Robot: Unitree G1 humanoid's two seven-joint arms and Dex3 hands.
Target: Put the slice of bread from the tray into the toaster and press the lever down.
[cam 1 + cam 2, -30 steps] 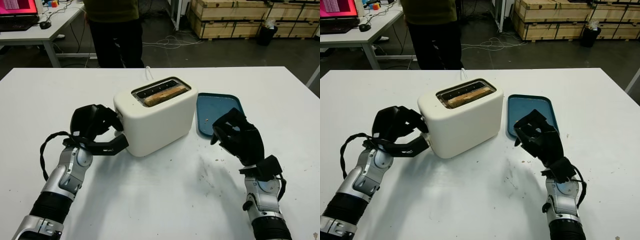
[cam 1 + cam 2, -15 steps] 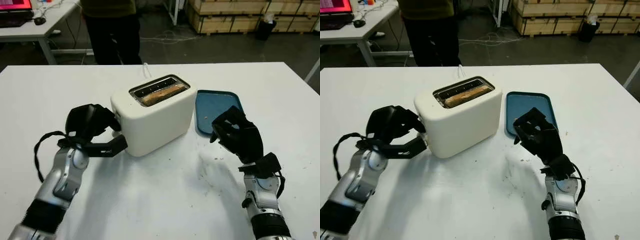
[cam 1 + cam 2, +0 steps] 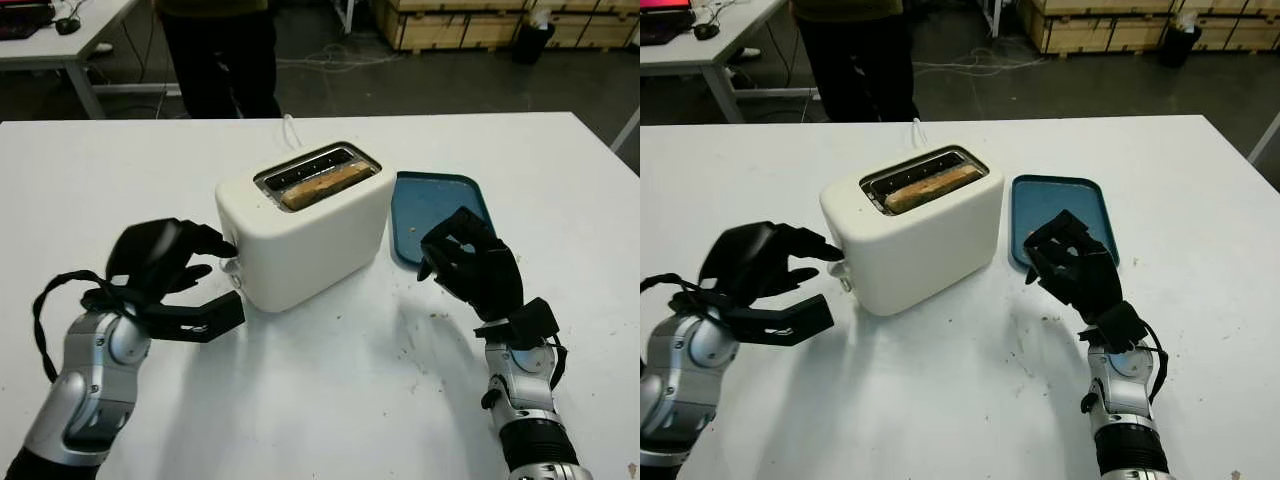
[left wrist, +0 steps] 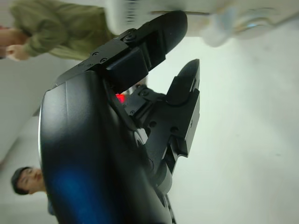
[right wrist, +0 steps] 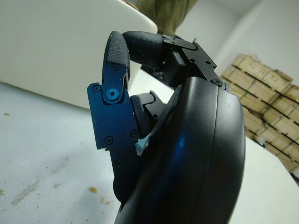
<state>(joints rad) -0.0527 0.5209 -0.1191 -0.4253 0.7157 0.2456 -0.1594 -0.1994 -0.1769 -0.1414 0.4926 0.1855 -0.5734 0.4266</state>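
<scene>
Left eye view is showing the slice of bread [image 3: 322, 186] already sitting in 1 slot of the white toaster [image 3: 300, 225], which is standing near the middle of the white table [image 3: 330, 400], angled, with the blue tray [image 3: 432, 210] lying just beside it toward the table's right edge. The tray is carrying nothing but crumbs. The bread is showing its browned top edge just below the slot rim, and the lever [image 3: 229, 267] is already down.

The left hand [image 3: 170, 280] is drawing back from the toaster's left end, fingers curled partway and holding nothing, with 1 fingertip still close to the small pale lever low on that end face. The right hand [image 3: 470, 265] is idling over the near edge of the tray, fingers curled inward and gripping nothing.

The lever is looking like a small, stiff, smooth plastic tab, likely spring-loaded, so a fingertip was needing to land squarely on its top and push straight down. The toaster is probably light enough to slide or tip on the slick table.

A person [image 3: 215, 50] is standing beyond the far edge.
</scene>
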